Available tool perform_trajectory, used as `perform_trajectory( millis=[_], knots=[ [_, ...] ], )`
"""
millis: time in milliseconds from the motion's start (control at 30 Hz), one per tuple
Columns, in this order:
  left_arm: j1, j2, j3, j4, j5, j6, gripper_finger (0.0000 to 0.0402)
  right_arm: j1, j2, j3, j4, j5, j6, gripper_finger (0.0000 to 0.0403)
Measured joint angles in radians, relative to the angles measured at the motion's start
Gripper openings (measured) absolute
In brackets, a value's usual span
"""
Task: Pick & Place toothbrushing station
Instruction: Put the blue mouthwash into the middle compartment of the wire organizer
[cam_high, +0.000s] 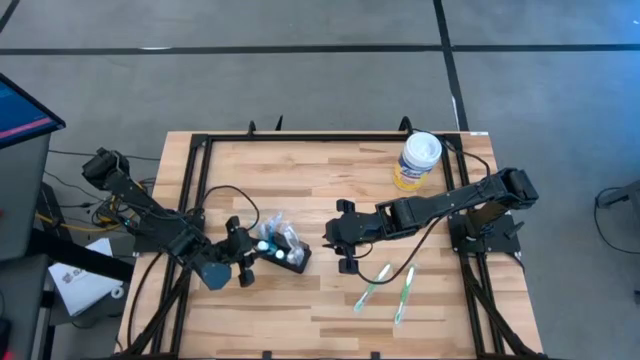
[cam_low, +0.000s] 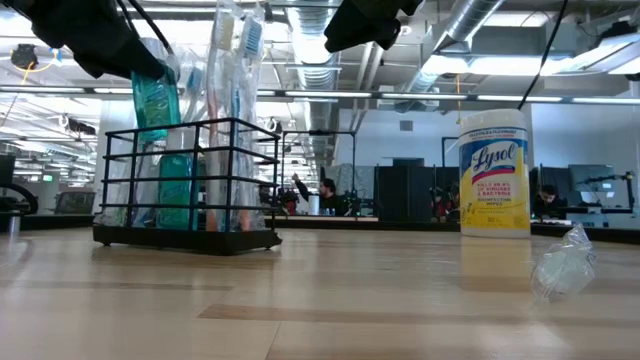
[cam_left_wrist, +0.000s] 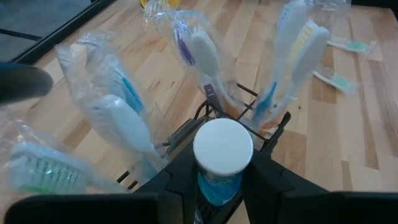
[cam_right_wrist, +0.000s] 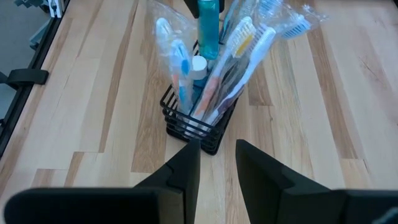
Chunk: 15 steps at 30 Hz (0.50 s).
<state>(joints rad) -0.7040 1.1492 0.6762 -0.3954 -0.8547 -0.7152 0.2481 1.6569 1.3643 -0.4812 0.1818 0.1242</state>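
The toothbrushing station (cam_high: 288, 250) is a small black wire holder standing on the table left of centre. It holds several plastic-wrapped toothbrushes (cam_right_wrist: 233, 56) and a white-capped item (cam_right_wrist: 198, 64). It also shows in the low view (cam_low: 190, 185). My left gripper (cam_high: 252, 252) is over the holder's left side, shut on a teal tube with a white cap (cam_left_wrist: 222, 149). My right gripper (cam_high: 336, 238) is open and empty, just right of the holder, with its fingers (cam_right_wrist: 186, 171) pointing toward it. My left gripper pinches the teal tube's upper part just below the white cap (cam_left_wrist: 219, 183) between its two fingers, coming from the side and slanting down. The tube (cam_low: 157, 105) hangs upright, its lower end about level with the holder's top rim.
Two loose green toothbrushes (cam_high: 372, 288) (cam_high: 405, 293) lie on the table near the front right. A yellow wipes canister with a white lid (cam_high: 418, 160) stands at the far right. Black frame rails (cam_high: 195, 160) run along the table's sides.
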Motion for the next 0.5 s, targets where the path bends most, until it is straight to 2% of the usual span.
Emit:
perform_trajectory(
  millis=[133,500],
  knots=[
    [0.003,0.000,-0.013,0.013,-0.002,-0.005,0.0085,0.000,0.000,0.000,-0.001,0.000,0.000,0.0093],
    [0.043,-0.001,-0.135,0.197,0.025,0.023,0.0085,0.000,0.000,0.000,-0.001,0.000,0.000,0.0093]
  ],
)
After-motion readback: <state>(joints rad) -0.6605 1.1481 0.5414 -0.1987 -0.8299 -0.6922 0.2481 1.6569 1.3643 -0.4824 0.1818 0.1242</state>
